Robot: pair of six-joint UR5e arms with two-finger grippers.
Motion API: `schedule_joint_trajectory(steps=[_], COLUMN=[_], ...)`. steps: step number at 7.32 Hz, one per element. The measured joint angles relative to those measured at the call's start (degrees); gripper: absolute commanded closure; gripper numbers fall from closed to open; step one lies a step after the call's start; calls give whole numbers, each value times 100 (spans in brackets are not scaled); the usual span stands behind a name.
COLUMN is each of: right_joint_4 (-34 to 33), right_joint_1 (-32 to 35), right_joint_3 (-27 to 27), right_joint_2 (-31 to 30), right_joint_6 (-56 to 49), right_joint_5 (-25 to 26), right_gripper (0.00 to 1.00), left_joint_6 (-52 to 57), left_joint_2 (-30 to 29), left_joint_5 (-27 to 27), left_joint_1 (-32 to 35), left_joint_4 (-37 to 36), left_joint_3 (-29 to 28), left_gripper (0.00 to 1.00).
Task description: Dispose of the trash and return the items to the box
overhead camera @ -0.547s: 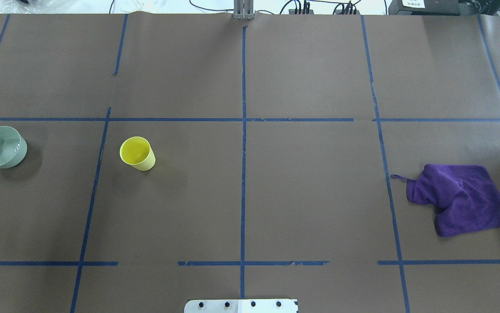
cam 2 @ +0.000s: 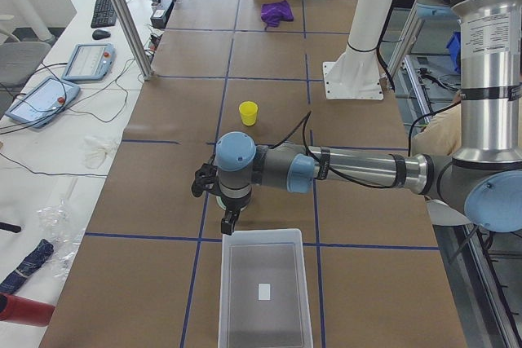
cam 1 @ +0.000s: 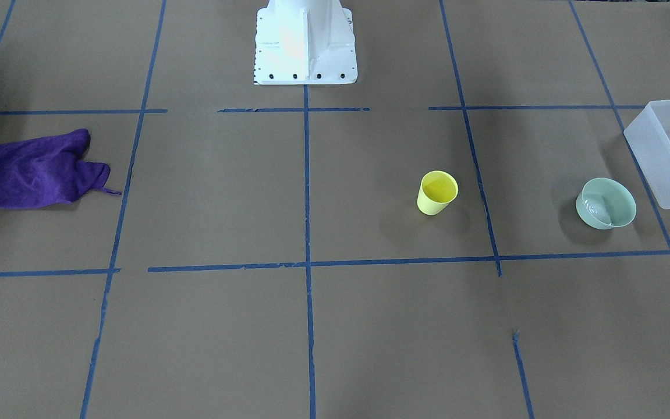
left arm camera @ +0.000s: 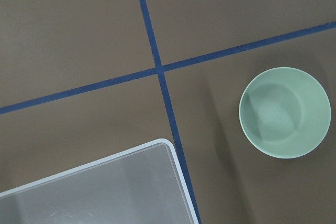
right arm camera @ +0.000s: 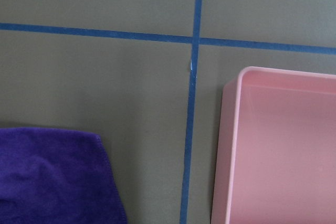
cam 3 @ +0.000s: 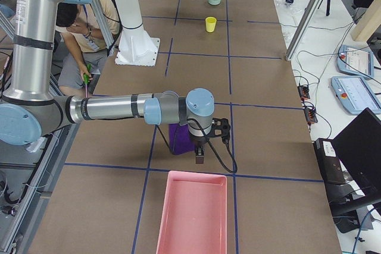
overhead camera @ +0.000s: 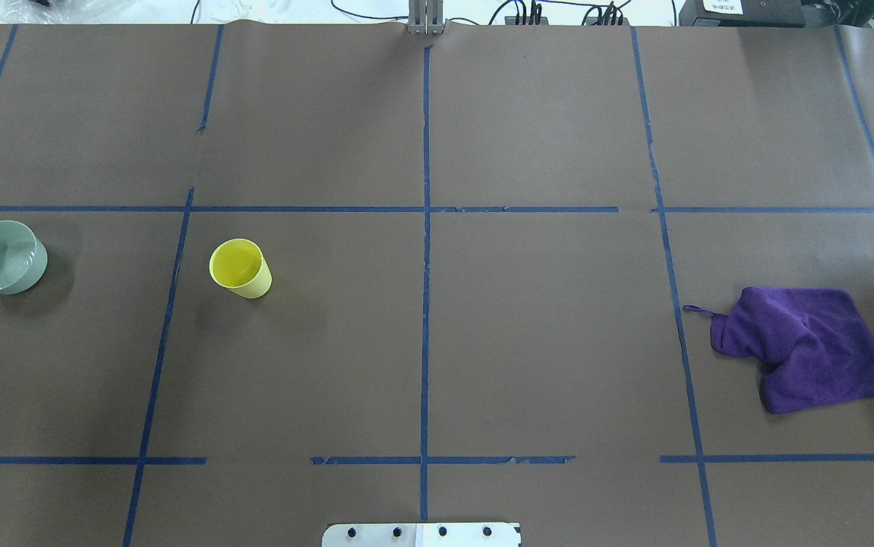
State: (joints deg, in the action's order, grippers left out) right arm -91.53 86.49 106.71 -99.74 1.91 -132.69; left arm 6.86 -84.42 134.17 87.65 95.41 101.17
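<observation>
The yellow cup [overhead camera: 240, 267] stands upright left of the table's middle and also shows in the front view [cam 1: 438, 192]. The mint-green bowl [overhead camera: 1, 257] sits at the far left; in the left wrist view [left arm camera: 284, 112] it lies right of the box's corner [left arm camera: 167, 146]. The frosted box [cam 1: 647, 148] stands beside the bowl [cam 1: 606, 203]. My left gripper [cam 2: 227, 217] hangs above the bowl near the box [cam 2: 225, 283]; I cannot tell if it is open. My right gripper [cam 3: 200, 153] hangs over the purple cloth's edge; I cannot tell its state.
A purple cloth [overhead camera: 809, 347] lies at the right, next to a pink tray [cam 3: 191, 215] that also shows in the right wrist view [right arm camera: 231, 150]. The white robot base [cam 1: 304, 43] stands at the near edge. A person [cam 3: 89, 22] crouches behind the base.
</observation>
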Motion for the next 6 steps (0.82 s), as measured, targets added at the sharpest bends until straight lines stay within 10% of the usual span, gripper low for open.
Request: schedule_joint_trajectory(steps=[6], right_joint_4=[172], right_joint_1=[-899], right_joint_3=[323], right_joint_2=[1240], right_joint_6=[1465], right_joint_5=[30], right_gripper=[0], left_joint_6=[-413], left_joint_2=[-1173], left_joint_5=[46], left_joint_1=[-794], left_joint_4=[1236], left_joint_3=[-1], left_gripper=[0])
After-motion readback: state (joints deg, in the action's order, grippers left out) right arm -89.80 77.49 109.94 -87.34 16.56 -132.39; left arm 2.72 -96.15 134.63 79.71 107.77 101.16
